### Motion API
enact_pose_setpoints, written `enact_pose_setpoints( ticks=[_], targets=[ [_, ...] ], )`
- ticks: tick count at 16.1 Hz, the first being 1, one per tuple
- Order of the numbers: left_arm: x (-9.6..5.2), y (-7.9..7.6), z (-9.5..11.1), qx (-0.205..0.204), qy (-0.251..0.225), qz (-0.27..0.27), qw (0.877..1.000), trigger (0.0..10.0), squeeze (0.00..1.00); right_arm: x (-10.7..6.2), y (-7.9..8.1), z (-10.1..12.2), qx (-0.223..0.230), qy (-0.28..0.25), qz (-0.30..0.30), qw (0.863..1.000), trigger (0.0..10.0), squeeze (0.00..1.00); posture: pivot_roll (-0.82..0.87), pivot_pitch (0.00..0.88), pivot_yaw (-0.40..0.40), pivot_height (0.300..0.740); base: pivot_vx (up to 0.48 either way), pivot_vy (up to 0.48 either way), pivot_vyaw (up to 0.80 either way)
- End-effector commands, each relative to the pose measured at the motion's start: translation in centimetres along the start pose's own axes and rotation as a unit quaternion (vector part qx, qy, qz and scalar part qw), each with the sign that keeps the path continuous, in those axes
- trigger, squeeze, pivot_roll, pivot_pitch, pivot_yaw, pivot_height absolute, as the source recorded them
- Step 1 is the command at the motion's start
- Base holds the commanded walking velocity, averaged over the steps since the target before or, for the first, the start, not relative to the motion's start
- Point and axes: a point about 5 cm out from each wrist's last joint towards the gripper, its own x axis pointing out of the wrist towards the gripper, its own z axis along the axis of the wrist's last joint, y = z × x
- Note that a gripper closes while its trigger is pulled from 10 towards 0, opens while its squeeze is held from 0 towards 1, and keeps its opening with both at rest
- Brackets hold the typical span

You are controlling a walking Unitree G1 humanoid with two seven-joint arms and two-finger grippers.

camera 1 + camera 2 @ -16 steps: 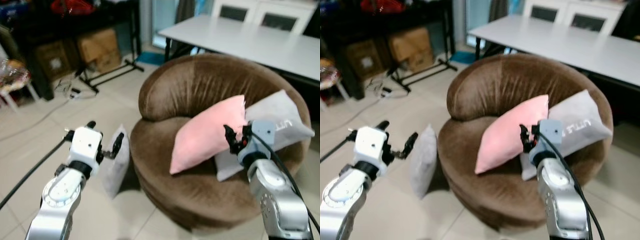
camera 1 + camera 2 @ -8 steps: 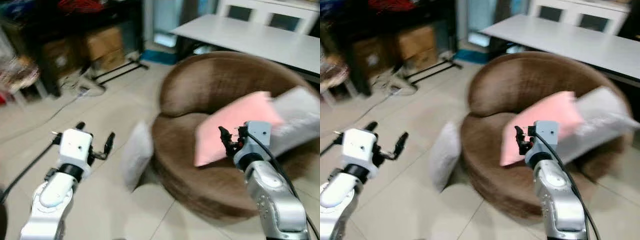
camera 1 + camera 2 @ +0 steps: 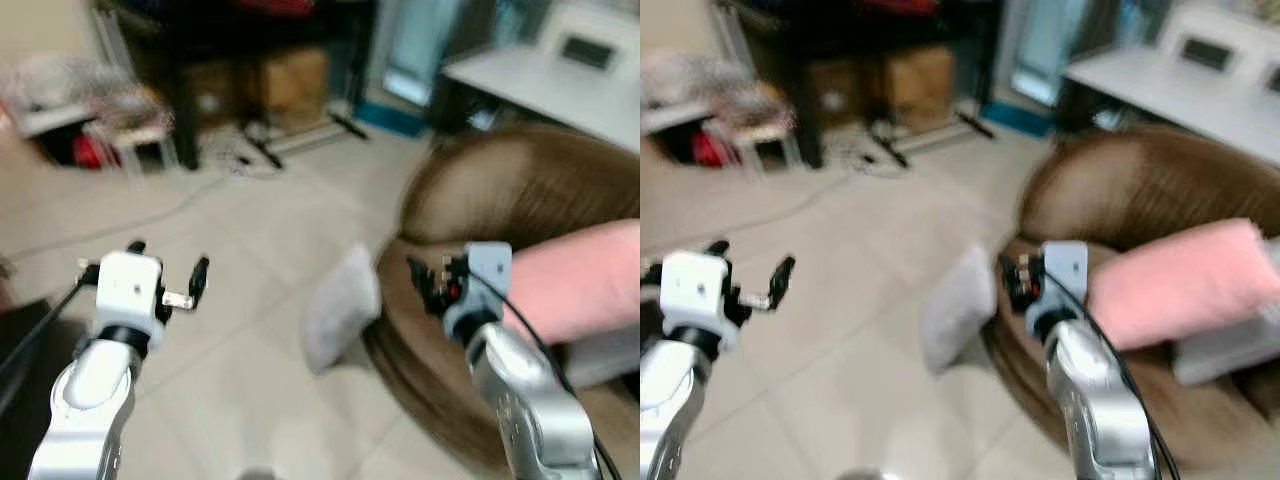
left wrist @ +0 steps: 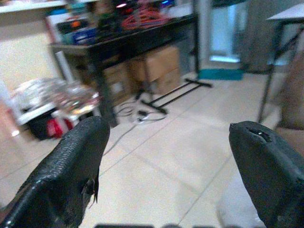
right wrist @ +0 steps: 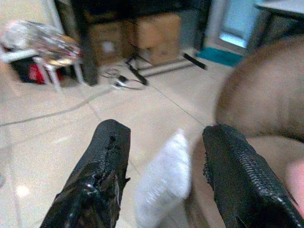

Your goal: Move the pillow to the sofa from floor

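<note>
The pillow point(image 3: 342, 318) is a small grey-white one. It stands on its edge on the floor point(image 3: 250, 300) and leans against the sofa point(image 3: 500, 200). From the middle of the left eye view it sits at about 5 o'clock, close in. The brown sofa fills the 3 o'clock side, and a pink pillow point(image 3: 585, 280) already lies on its seat. The pictures are blurry, so small things are hard to tell.

The left gripper point(image 3: 168, 272) is out at about 8 o'clock, well apart from the pillow. Its two black fingers point(image 4: 71, 171) are spread wide with nothing between them. The right gripper point(image 3: 425, 280) is at about 3 o'clock, up beside the sofa's edge and just to the 2 o'clock side of the pillow. Its fingers point(image 5: 95, 175) are also apart and empty. In the right wrist view the pillow shows in the gap between them, lower down.

The pillow looks soft and squashy. It is likely very light and will not break. It will bend and sag when pinched, so a hold on a thin corner could slip off or let it flop. A better place looks like the top edge, taking a good fold of cloth and stuffing together. The cloth looks a bit rough, so it should not be slippery. Because it only leans there, a bump could tip it flat onto the floor.
</note>
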Motion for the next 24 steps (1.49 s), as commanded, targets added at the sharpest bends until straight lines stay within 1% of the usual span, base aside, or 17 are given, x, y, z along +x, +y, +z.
enact_pose_setpoints(
  ticks=[1,4,6,9,10,11,13,17,20,24],
  targets=[
    [0.1,-0.6,0.1,-0.005,-0.001,-0.013,1.000,10.0,0.00,-0.2,-0.9,0.2,0.003,-0.002,-0.019,1.000,10.0,0.00,0.01,0.000,-0.040,0.740,0.304,0.000,0.00],
    [0.0,-0.7,-0.1,0.001,0.004,-0.017,1.000,10.0,0.00,0.0,-1.0,0.1,-0.003,0.002,-0.019,1.000,10.0,0.00,0.01,0.000,-0.040,0.740,0.303,0.000,0.00],
    [-0.2,-0.7,-0.1,-0.001,0.006,-0.019,1.000,10.0,0.00,0.0,-0.7,-0.3,-0.028,0.014,-0.013,0.999,10.0,0.00,0.02,0.000,-0.049,0.740,0.300,0.000,0.00],
    [-0.2,-0.7,-0.1,-0.003,0.006,-0.019,1.000,10.0,0.00,0.0,-1.0,-0.4,-0.022,0.020,-0.028,0.999,10.0,0.00,0.02,0.000,-0.050,0.740,0.304,0.000,0.00],
    [-0.3,-0.7,-0.1,-0.003,0.006,-0.020,1.000,10.0,0.00,0.0,-1.3,-0.4,-0.008,0.019,-0.040,0.999,10.0,0.00,0.02,0.000,-0.050,0.740,0.304,0.000,0.00],
    [-0.3,-0.8,-0.1,-0.003,0.006,-0.021,1.000,10.0,0.00,0.0,-1.4,-0.2,0.001,0.008,-0.038,0.999,10.0,0.00,0.02,0.000,-0.049,0.740,0.311,0.000,0.00],
    [-0.1,-1.0,-0.1,-0.003,0.006,-0.029,1.000,10.0,0.00,-0.1,-1.3,0.0,-0.012,0.005,-0.034,0.999,10.0,0.00,0.01,0.000,-0.045,0.740,0.313,0.000,0.00],
    [0.2,-1.5,-0.1,0.005,0.004,-0.042,0.999,10.0,0.00,-0.3,-1.7,-0.3,-0.004,0.013,-0.043,0.999,10.0,0.00,0.00,0.000,-0.042,0.740,0.312,0.000,0.00],
    [0.5,-1.8,-0.1,0.008,0.001,-0.052,0.999,10.0,0.00,-0.4,-1.7,-0.2,-0.010,0.013,-0.040,0.999,10.0,0.00,-0.01,0.000,-0.033,0.740,0.315,0.000,-0.75],
    [0.5,-2.2,-0.1,0.011,0.001,-0.061,0.998,10.0,0.00,-0.7,-2.0,-0.2,-0.011,0.014,-0.045,0.999,10.0,0.00,-0.02,0.000,-0.029,0.740,0.311,0.000,0.00]
  ],
)
